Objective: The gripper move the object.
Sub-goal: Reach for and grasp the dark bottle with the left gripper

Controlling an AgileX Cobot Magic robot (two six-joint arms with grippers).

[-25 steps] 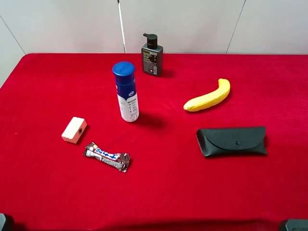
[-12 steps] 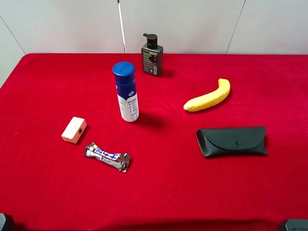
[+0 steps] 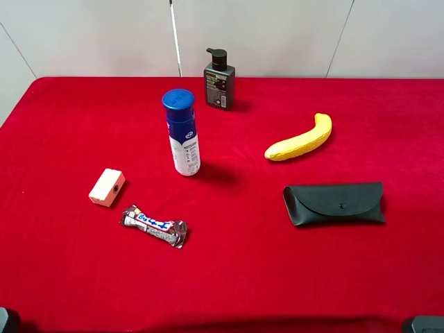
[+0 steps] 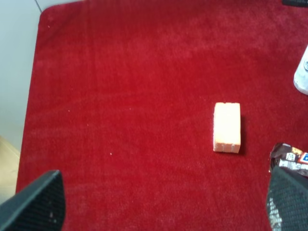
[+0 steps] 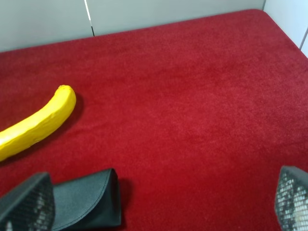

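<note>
Red cloth [image 3: 277,277]: one pump bottle [image 3: 219,84], one banana [image 3: 300,139].

Left pincer [image 4: 161,206]: I see only two tip corners.
Right pincer [image 5: 159,202]: likewise cropped.
Candy bar [image 4: 291,159]: cut off.
Case [image 5: 86,202]: partly cropped.
Pump bottle [image 3: 219,78]: label unreadable.

Red-clothed table [image 3: 69,277]: dark grey pump bottle [image 3: 219,83] far, blue-capped white bottle [image 3: 183,135] (upright) mid-left, banana [image 3: 300,139] and black case [image 3: 334,203] right, cream block [image 3: 107,187] and candy bar [image 3: 155,226] near-left.
</note>
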